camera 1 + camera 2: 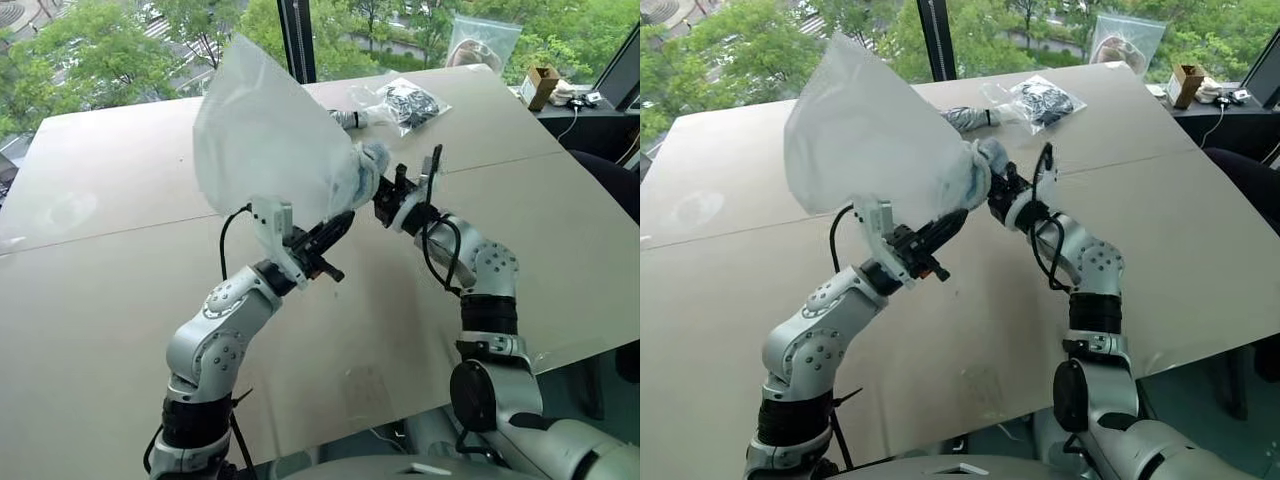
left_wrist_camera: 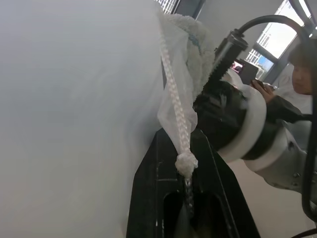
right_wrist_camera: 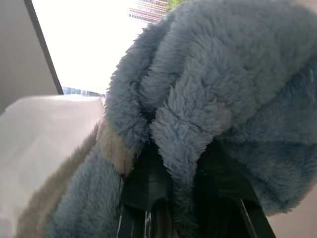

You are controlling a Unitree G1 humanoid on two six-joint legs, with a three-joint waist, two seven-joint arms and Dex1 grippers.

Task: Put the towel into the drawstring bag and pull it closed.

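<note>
Pinching the towel (image 3: 198, 99) at the drawstring bag (image 1: 265, 130) mouth, the right end effector (image 1: 385, 195) risks dragging it out; the left end effector (image 1: 335, 228) clamps the bag's string.

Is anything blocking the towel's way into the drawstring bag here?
Nothing visible does. The right gripper, shut on the towel, holds it at the drawstring bag mouth, which the left gripper holds up above the table.
</note>
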